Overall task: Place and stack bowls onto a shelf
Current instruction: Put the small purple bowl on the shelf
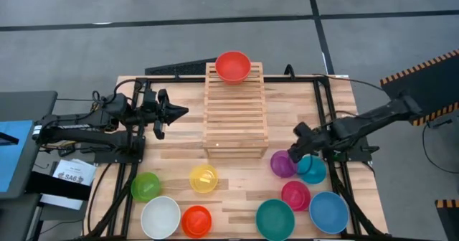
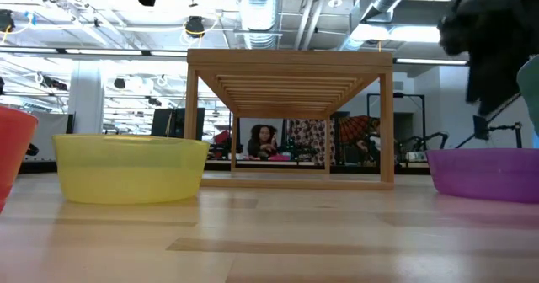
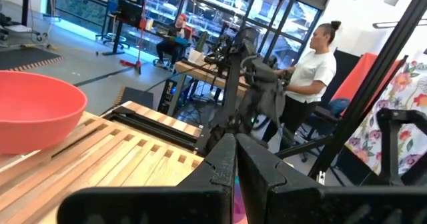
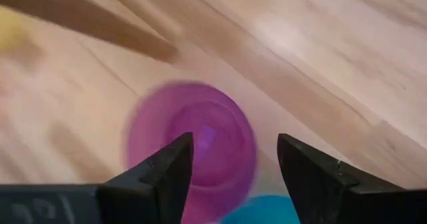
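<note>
The wooden slatted shelf (image 1: 236, 112) stands mid-table with a red bowl (image 1: 233, 67) resting on its far top step, also seen as the red bowl (image 3: 33, 111) in the left wrist view. My left gripper (image 1: 181, 112) hovers shut left of the shelf. My right gripper (image 4: 233, 161) is open above the purple bowl (image 4: 193, 147), right of the shelf's near end (image 1: 294, 155). On the table sit the purple bowl (image 1: 282, 163), a teal-blue bowl (image 1: 313, 169), magenta (image 1: 295, 195), blue (image 1: 328, 212), teal (image 1: 275, 219), yellow (image 1: 204, 178), green (image 1: 145, 186), white (image 1: 160, 217) and orange (image 1: 196, 221) bowls.
A black frame rail (image 1: 323, 105) runs along the table's right side, near my right arm. Bare planks lie between the shelf's near end and the bowls (image 1: 237, 176). A person (image 3: 310, 77) stands beyond the table in the room.
</note>
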{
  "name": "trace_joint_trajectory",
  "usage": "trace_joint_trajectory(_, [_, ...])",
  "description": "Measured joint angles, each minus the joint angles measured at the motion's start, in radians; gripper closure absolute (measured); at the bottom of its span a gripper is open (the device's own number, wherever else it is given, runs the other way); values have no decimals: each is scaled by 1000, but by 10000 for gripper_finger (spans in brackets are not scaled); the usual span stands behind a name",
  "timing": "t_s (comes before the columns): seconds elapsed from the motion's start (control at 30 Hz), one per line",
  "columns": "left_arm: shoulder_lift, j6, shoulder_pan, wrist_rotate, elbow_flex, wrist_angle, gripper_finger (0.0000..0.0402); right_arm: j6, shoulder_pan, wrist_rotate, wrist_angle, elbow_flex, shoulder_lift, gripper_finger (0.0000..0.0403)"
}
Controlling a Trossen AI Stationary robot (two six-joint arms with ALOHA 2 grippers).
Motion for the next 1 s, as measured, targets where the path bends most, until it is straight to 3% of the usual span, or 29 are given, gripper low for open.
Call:
trace_joint_trajectory(0.2, [0, -1, 0, -1, 0, 0, 401, -14, 7, -79, 39, 0, 165, 170])
trace_joint_trajectory(0.6, [0, 1, 0, -2, 0, -1, 401, -18, 16, -87, 62, 0, 389, 189])
trace_joint_trajectory(0.7, [0, 6, 0, -3, 0, -1, 401, -18, 8, -101, 81, 0, 405, 233])
trace_joint_trajectory(0.87, [0, 9, 0, -3, 0, -1, 401, -23, 9, -106, 84, 14, 361, 376])
trace_joint_trajectory(1.0, [0, 10, 0, -3, 0, -1, 401, -63, -2, -145, 34, 57, 288, 380])
